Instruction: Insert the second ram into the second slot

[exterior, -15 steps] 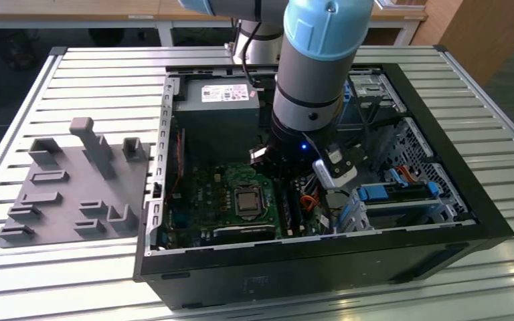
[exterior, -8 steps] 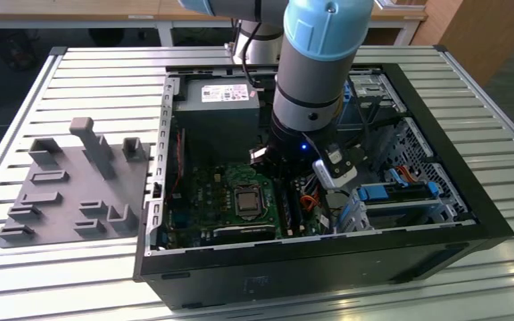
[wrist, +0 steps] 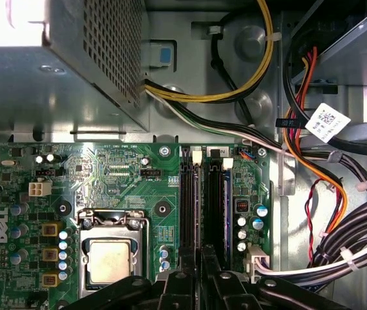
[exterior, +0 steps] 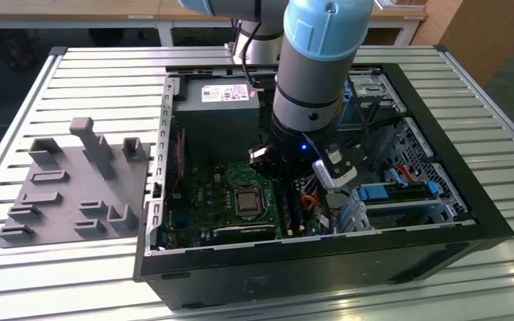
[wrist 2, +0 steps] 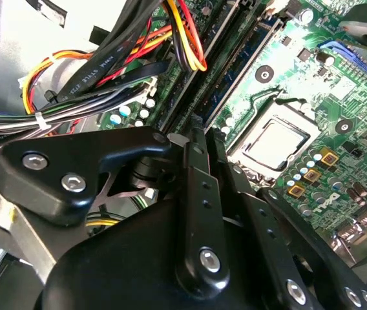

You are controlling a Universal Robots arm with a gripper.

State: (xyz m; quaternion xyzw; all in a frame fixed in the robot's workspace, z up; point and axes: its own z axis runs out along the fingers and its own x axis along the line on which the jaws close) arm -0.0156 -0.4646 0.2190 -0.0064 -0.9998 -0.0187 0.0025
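**A:** How far along?

**B:** Well into the insertion, judging from here. Reaching down into the open computer case (exterior: pixel 471 200) on the bench (exterior: pixel 88 80), with the gripper (exterior: pixel 309 190) low over the motherboard (wrist: pixel 125 174), just beside the processor socket (wrist: pixel 109 258).

**A:** And the jaws?

**B:** Drawn narrow in both wrist views, the gripper (wrist: pixel 199 276) sitting over the middle of the 2 memory slots (wrist: pixel 191 206). Can't tell whether actually pinching anything or merely pressing down.

**A:** Where's the second ram?

**B:** Standing on edge in the slot area, as a dark strip: the second ram (wrist: pixel 214 213), running past the fingertips (wrist 2: pixel 196 132) toward the power supply (wrist: pixel 73 71). Looks lined up with its slot and at least partly down.

**A:** Fully seated?

**B:** Impossible to confirm. White end latches (wrist: pixel 225 163) visible at the far end, but no telling whether snapped home. Hard, too, to separate 1 stick from the other.

**A:** So what's done and what's left?

**B:** Carried over, aligned and lowered, seemingly. Left to do: the final press, if not already made, then letting go.
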